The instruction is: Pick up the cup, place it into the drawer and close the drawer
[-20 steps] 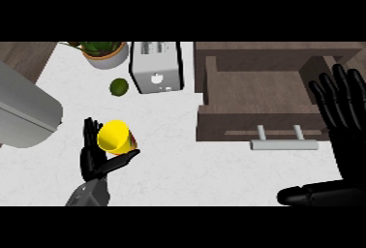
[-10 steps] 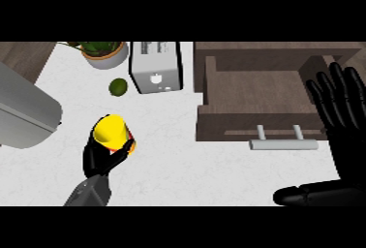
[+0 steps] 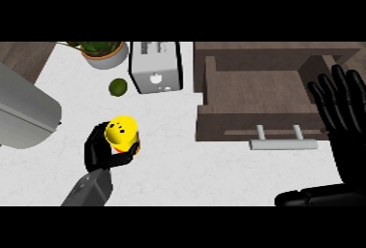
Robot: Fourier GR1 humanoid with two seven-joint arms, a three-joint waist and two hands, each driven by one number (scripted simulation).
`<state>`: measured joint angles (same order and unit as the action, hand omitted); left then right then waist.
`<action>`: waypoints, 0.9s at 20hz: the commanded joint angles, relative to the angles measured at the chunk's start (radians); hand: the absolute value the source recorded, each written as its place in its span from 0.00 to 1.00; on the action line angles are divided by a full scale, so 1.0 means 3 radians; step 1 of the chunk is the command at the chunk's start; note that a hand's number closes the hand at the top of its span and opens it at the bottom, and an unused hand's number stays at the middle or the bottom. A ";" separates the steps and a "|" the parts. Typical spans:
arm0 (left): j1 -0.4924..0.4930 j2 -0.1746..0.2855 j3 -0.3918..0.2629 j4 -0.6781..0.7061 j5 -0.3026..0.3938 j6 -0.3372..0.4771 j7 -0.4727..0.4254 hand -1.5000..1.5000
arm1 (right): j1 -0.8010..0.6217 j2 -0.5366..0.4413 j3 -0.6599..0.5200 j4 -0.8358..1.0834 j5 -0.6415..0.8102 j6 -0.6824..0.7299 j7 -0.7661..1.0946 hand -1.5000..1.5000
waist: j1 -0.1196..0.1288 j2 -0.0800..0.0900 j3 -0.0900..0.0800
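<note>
At the frame's left centre the left robot hand [image 3: 100, 154], its grey forearm coming up from the lower edge, curls its fingers round the yellow cup [image 3: 121, 131] over the white counter [image 3: 186, 169], left of the open drawer [image 3: 214, 123], while the right robot hand [image 3: 343, 106] rests straight-fingered at the right edge.

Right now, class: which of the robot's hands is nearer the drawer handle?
Right. The right hand stands open just right of the drawer handle; the left hand, curled round the yellow cup, is well to its left.
</note>
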<state>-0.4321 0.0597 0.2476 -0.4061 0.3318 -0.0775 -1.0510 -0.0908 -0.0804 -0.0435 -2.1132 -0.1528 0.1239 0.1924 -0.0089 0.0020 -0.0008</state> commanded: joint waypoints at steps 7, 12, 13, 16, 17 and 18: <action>0.0311 0.0233 -0.0258 -0.0367 -0.0193 -0.0470 -0.0156 1.00 | -0.0074 -0.0034 -0.0022 0.0135 0.0031 0.0035 -0.0047 0.00 | 0.0038 -0.0009 0.0002; 0.0268 0.0189 -0.0317 -0.0755 -0.0112 -0.0573 -0.0019 1.00 | -0.0006 -0.0036 -0.0082 -0.0047 -0.0056 -0.0012 0.0089 0.00 | 0.0036 -0.0014 0.0003; 0.0365 0.0283 -0.0350 -0.0964 -0.0085 -0.0685 0.0085 1.00 | -0.0041 -0.0023 -0.0080 0.0069 -0.0012 -0.0023 0.0039 0.00 | 0.0063 -0.0019 0.0005; 0.0450 0.0321 -0.0564 -0.1532 -0.0148 -0.0591 0.0536 1.00 | 0.0023 -0.0050 -0.0099 -0.0013 -0.0028 -0.0002 0.0065 0.00 | 0.0081 -0.0031 0.0008; 0.0490 0.0262 -0.0587 -0.1604 -0.0131 -0.0604 0.0531 1.00 | 0.0074 -0.0020 -0.0092 0.0164 0.0008 0.0054 -0.0133 0.00 | 0.0065 -0.0020 0.0007; 0.0394 0.0324 -0.0591 -0.1734 -0.0112 -0.0558 0.0722 1.00 | 0.0001 0.0111 0.0109 0.0052 0.0176 -0.0102 -0.0039 0.00 | 0.0068 -0.0022 0.0006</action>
<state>-0.3181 0.1422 0.1067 -0.7880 0.2960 -0.2170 -0.9150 -0.0775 -0.0825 -0.0594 -2.1029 -0.1491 0.1247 0.1848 0.0085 -0.0043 0.0010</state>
